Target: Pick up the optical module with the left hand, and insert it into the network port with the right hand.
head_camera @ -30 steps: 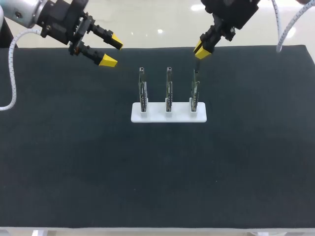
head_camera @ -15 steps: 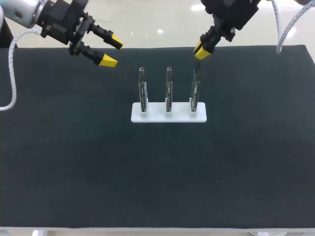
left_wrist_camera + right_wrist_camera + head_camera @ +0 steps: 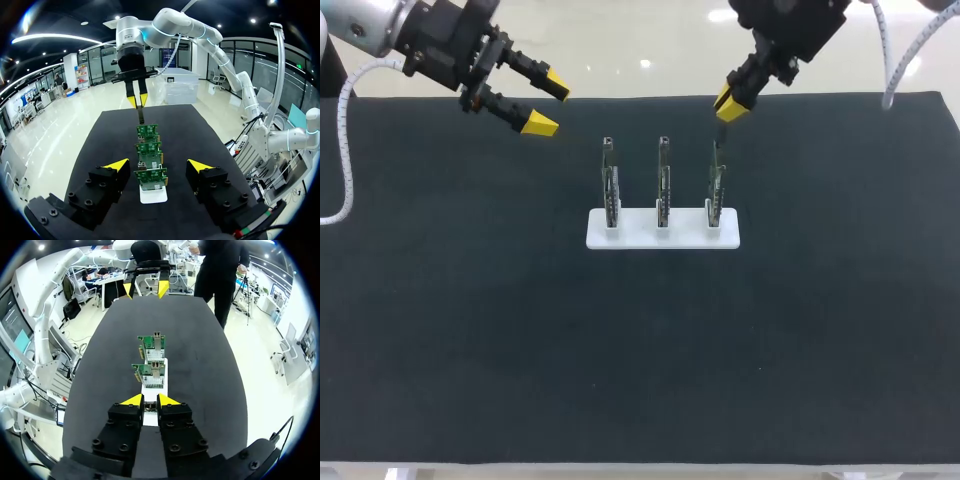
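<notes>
**Step in hand: insertion.**

The right gripper (image 3: 732, 100) is closed on the module (image 3: 718, 130). The module hangs vertically below the fingertips, directly above the right board (image 3: 716, 185). Its lower end is at the port (image 3: 717, 153) on that board's top edge. Whether it has entered the port cannot be told.

Three boards stand upright in a row on the white base (image 3: 635, 236), in the far half of the table. The left gripper (image 3: 548, 102) is open and holds nothing. It sits at the far left, well apart from the boards.

Recommended procedure, as judged from this state:

1. Align the module with the port before descending. A tilted module would likely catch on the port rim.
2. Descend straight and slowly. Side load could bend the thin board or shift the base, which looks free-standing.
3. Hold the grip firm until the module seats. Then open the fingers and lift straight up.
4. Leave the left arm parked away from the row.
</notes>
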Controlling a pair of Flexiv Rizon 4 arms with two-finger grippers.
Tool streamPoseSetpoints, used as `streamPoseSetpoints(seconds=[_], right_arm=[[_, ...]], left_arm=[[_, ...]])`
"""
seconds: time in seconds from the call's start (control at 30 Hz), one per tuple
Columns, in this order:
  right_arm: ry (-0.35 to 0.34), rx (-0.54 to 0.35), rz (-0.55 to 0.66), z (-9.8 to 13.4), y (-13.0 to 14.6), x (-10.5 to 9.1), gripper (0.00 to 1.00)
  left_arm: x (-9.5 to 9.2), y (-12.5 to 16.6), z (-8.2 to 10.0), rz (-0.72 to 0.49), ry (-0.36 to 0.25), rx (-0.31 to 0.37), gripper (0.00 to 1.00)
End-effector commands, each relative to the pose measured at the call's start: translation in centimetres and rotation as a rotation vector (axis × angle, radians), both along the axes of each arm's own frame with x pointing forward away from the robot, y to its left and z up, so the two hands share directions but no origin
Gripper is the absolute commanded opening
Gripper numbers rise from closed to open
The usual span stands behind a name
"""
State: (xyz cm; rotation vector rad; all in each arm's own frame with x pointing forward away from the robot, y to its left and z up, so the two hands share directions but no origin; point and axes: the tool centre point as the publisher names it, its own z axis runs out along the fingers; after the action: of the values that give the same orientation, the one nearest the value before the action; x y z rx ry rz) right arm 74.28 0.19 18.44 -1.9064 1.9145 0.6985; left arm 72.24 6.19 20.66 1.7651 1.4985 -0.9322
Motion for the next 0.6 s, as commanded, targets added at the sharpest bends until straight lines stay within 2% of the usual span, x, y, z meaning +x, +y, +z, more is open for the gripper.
streamPoseSetpoints(seconds=[0.03, 0.6], right_arm=[[-0.007, 0.002, -0.004, -0.24, -0.05, -0.07, 0.00], [-0.017, 0.004, -0.012, -0.49, 0.43, 0.28, 0.00]], left_arm=[[0.09, -0.04, 0.01, -0.001, 0.001, 0.003, 1.00], [0.09, -0.04, 0.01, -0.001, 0.001, 0.003, 1.00]])
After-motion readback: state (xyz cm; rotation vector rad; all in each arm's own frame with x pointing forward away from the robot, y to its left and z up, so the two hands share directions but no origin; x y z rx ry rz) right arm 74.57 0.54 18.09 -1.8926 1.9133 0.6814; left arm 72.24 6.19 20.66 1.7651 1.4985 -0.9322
